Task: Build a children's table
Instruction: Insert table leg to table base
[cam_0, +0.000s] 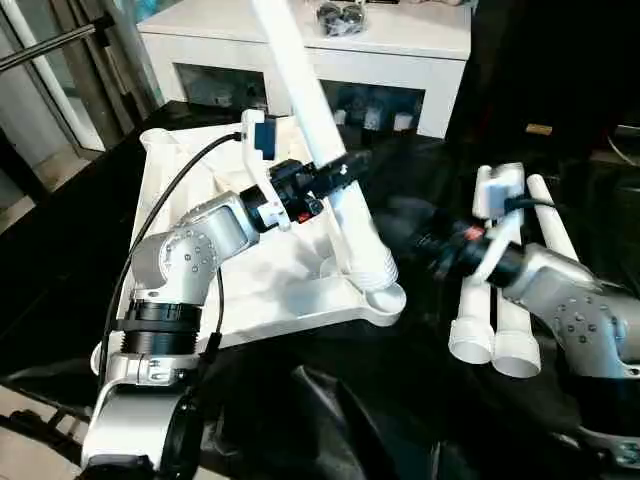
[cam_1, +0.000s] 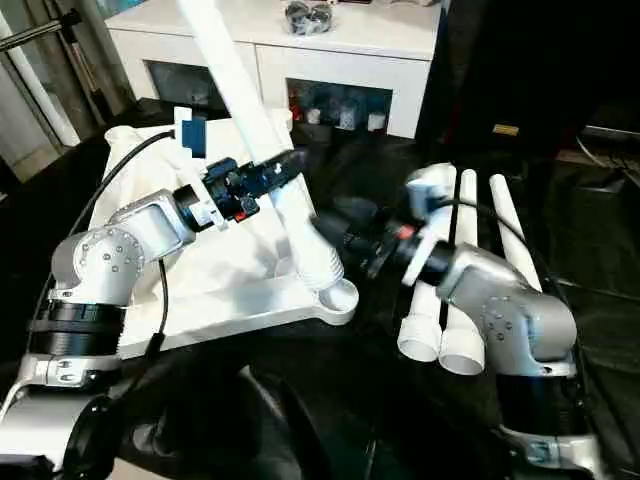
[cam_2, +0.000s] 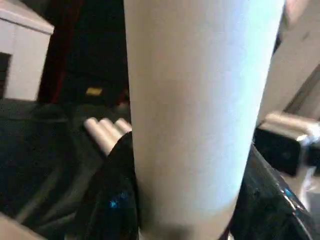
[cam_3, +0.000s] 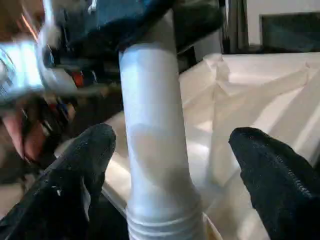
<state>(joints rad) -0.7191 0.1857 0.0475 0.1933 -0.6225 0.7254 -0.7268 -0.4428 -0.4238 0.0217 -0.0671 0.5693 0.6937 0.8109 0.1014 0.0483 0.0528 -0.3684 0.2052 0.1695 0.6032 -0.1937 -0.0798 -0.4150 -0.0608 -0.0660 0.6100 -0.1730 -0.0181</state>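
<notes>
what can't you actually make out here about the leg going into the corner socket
- How deep the leg sits in the corner socket: head views, its ribbed end hides the socket's inside.
- Leg's upper end: cut off by the top edge, head views.
- Left gripper contact faces: left wrist view, hidden behind the leg.

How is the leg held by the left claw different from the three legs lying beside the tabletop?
The held leg stands tilted, its ribbed end at a corner socket of the tabletop; the three loose legs lie flat, side by side on the dark surface. The left claw grips the held leg; nothing grips the loose legs. All are white tubes.
</notes>
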